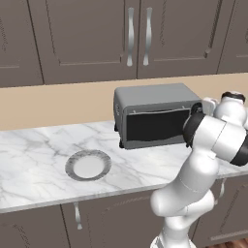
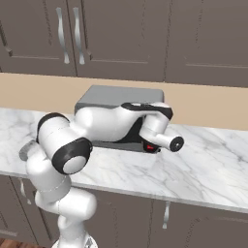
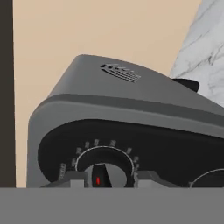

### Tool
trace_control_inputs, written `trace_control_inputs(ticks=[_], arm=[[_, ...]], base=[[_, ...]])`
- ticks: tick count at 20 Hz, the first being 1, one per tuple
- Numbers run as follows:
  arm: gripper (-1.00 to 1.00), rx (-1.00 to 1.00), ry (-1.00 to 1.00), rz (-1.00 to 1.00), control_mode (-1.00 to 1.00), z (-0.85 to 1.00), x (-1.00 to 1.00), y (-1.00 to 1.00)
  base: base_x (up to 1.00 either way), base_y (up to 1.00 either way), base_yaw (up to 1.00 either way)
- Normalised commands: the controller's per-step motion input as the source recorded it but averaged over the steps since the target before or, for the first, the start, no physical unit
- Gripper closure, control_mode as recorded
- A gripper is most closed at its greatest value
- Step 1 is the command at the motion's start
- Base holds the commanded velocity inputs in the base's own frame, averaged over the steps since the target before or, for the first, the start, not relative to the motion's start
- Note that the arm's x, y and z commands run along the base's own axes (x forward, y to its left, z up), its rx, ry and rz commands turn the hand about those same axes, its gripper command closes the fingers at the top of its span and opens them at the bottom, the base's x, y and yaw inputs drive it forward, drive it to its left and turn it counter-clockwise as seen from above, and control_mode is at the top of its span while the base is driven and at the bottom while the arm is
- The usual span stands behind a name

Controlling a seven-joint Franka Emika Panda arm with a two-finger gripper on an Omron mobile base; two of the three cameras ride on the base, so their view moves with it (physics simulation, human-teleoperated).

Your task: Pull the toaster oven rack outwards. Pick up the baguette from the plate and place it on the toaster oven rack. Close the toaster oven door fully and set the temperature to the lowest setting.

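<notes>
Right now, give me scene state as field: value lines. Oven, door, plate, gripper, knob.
toaster oven: on the marble counter, against the back wall
toaster oven door: shut, dark glass facing out
plate: on the counter left of the oven, bare, no bread on it
gripper: at the oven's black side panel, one finger either side of a round knob
grip: fingers flank the knob; contact cannot be told
red button: visible low on the panel, under the wrist
</notes>
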Motion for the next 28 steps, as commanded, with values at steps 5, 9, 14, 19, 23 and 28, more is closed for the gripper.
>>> trace_control_inputs(ticks=[5, 9, 14, 19, 23, 28], arm=[[1.00, -0.13, 0.04, -0.02, -1.00, 0.02, 0.35, 0.00], [1.00, -0.14, 0.00, 0.00, -1.00, 0.13, 0.37, 0.00], [1.00, -0.17, 0.00, 0.00, -1.00, 0.19, 0.40, 0.00], [1.00, -0.17, 0.01, -0.02, -1.00, 0.20, 0.46, 0.00], [1.00, -0.18, 0.00, -0.02, -1.00, 0.21, 0.42, 0.00], [1.00, -0.18, 0.00, -0.02, -1.00, 0.17, 0.44, 0.00]], base=[[0.00, 0.00, 0.00], [0.00, 0.00, 0.00], [0.00, 0.00, 0.00], [0.00, 0.00, 0.00], [0.00, 0.00, 0.00], [0.00, 0.00, 0.00]])
